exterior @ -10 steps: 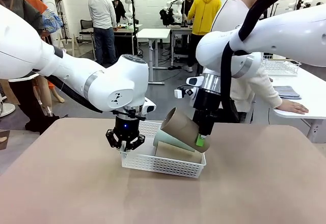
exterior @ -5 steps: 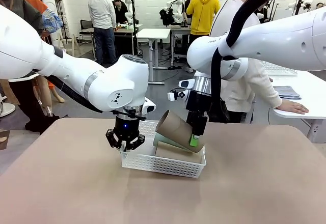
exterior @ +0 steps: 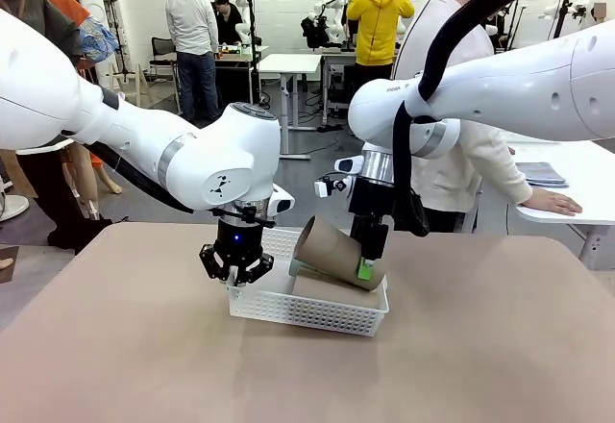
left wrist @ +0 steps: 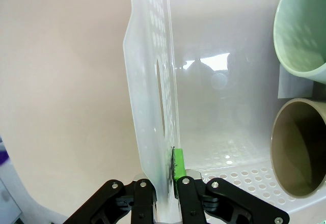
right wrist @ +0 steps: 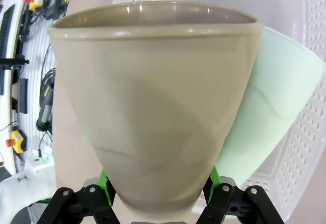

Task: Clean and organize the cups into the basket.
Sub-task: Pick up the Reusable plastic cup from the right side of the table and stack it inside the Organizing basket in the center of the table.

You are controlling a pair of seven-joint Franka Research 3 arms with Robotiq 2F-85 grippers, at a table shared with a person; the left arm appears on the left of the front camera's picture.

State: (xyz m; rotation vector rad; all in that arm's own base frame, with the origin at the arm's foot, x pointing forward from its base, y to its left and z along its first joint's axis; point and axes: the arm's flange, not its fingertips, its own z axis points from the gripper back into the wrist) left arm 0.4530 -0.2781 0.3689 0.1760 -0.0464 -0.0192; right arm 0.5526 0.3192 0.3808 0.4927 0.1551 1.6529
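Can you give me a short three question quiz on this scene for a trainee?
1. True or false: the left tool is clamped on the basket wall.
2. What colour is the cup held by the right tool?
3. The mint cup lies: A) in the basket, B) on the table.

Key: 1 true; 2 tan-brown; 3 A.

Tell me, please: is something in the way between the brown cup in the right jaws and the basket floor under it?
Yes. The held tan cup hangs over the white basket, but a mint-green cup and another tan cup already lie beneath it, so it would land on them.
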